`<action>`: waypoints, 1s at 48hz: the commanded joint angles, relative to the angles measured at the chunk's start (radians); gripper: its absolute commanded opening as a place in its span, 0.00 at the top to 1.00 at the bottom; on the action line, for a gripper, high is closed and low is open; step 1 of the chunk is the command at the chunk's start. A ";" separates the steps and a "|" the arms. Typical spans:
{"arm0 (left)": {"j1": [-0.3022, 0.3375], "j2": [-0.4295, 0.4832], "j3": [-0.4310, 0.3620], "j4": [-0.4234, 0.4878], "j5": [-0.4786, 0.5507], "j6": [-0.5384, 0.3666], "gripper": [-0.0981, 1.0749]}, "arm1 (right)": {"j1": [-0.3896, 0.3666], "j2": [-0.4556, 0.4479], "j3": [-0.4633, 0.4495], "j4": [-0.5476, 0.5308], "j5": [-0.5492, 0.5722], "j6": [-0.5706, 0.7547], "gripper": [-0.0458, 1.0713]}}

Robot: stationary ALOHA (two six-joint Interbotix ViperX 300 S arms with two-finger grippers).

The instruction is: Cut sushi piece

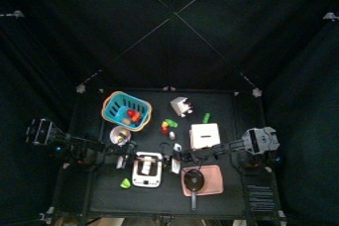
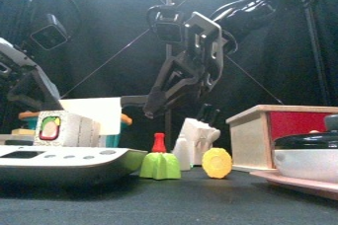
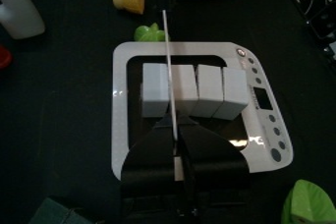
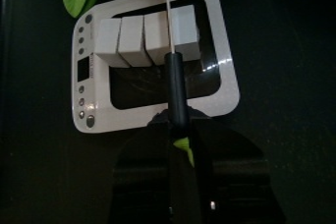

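Lying in a row on a white kitchen scale near the table's front edge, the pale, blocky sushi pieces (image 4: 147, 33) sit directly under the thin blade of a knife (image 4: 172, 81), whose black handle the right gripper (image 4: 176, 144) clenches. The scale is glossy plastic with rounded corners and small buttons along one side. The left gripper (image 3: 183, 135) hangs just beside the scale; it is closed.
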 commanded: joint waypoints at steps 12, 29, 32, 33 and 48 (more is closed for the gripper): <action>-0.002 0.011 -0.020 -0.002 0.003 -0.006 0.70 | 0.000 0.005 -0.021 0.017 -0.002 0.000 0.67; -0.002 0.031 -0.025 -0.002 0.003 -0.006 0.70 | 0.002 0.025 -0.025 0.029 -0.003 0.000 0.67; -0.002 0.032 -0.026 -0.003 0.003 -0.006 0.70 | 0.002 0.026 -0.025 0.029 -0.003 0.002 0.67; -0.002 0.032 -0.026 -0.005 0.003 -0.006 0.70 | 0.002 0.026 -0.025 0.028 -0.002 0.000 0.67; 0.006 0.032 -0.032 -0.012 0.003 0.000 0.70 | 0.000 0.026 -0.025 0.029 0.011 0.000 0.67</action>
